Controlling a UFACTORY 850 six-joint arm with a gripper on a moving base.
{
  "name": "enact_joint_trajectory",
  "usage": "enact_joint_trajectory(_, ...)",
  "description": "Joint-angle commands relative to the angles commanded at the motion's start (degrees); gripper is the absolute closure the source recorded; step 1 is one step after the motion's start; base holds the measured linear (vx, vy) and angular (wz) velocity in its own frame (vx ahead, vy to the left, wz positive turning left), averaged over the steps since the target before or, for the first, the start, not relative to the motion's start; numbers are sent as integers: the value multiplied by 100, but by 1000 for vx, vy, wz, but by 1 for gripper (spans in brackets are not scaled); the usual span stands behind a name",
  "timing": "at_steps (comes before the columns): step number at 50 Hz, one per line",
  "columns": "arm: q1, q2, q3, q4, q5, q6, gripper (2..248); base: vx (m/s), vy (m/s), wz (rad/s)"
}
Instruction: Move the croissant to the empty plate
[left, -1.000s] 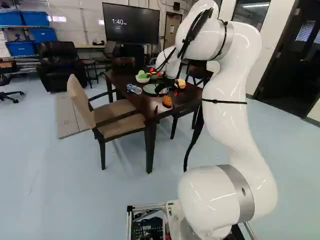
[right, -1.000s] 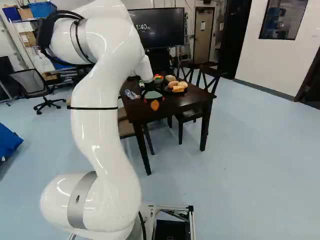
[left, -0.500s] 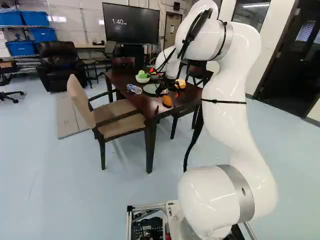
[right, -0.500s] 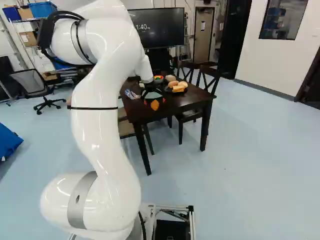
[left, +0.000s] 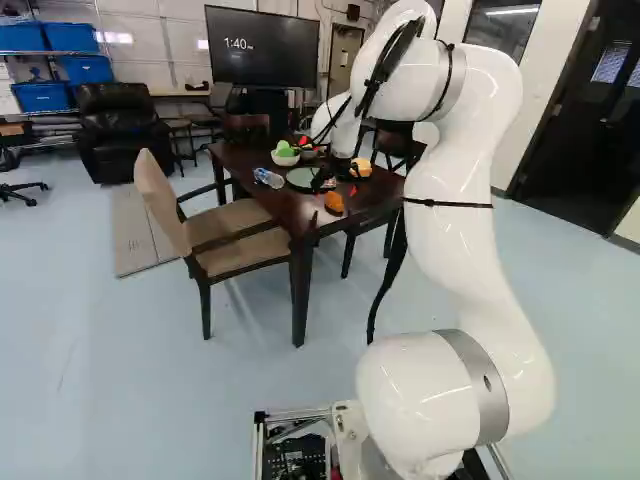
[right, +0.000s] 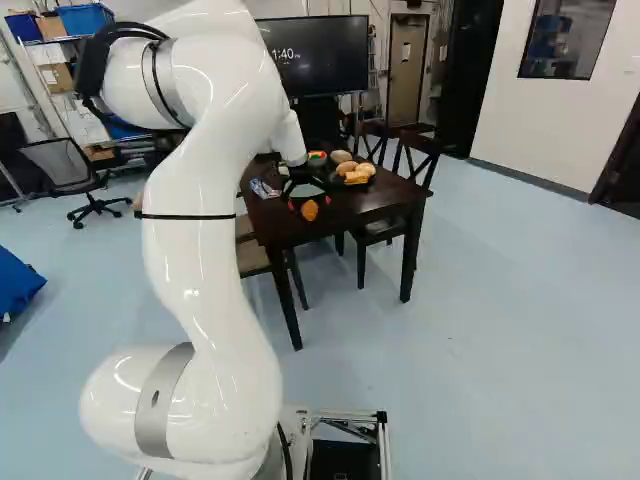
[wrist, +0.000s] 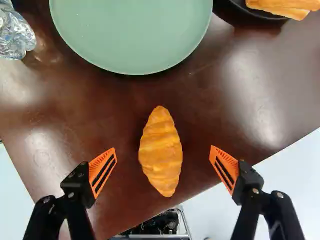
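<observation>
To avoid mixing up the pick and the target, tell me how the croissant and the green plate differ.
The croissant is golden orange, the plate pale green. The croissant is long with tapering ends, the plate round and wider. The croissant is ridged; the plate looks smooth. Both rest on the dark table.

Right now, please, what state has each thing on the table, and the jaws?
Croissant: ungripped, between the jaws
Jaws: open
Green plate: empty where it shows
Bottle: lying on its side
White bowl: holding green items
Second bowl: holding colourful items
Dark plate: holding bread
</observation>
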Motion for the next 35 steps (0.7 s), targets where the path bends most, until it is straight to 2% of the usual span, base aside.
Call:
enact_joint_trajectory(12, 0, 0, 0, 0, 0, 0, 6, 0, 0, 0)
enact_joint_trajectory(13, 0, 0, 0, 0, 0, 0, 20, 0, 0, 0)
enact_joint_trajectory(18, 0, 0, 0, 0, 0, 0, 20, 0, 0, 0)
enact_joint_trajectory(19, 0, 0, 0, 0, 0, 0, 32, 0, 0, 0)
enact_joint_trajectory(23, 0, 0, 0, 0, 0, 0, 32, 0, 0, 0)
enact_joint_trajectory(24, 0, 0, 0, 0, 0, 0, 44, 0, 0, 0)
enact_joint_trajectory(28, 0, 0, 0, 0, 0, 0, 44, 0, 0, 0)
enact_joint_trajectory(29, 0, 0, 0, 0, 0, 0, 56, 0, 0, 0)
enact_joint_trajectory(34, 0, 0, 0, 0, 0, 0, 56, 0, 0, 0)
enact_joint_trajectory(35, 0, 0, 0, 0, 0, 0, 68, 0, 0, 0)
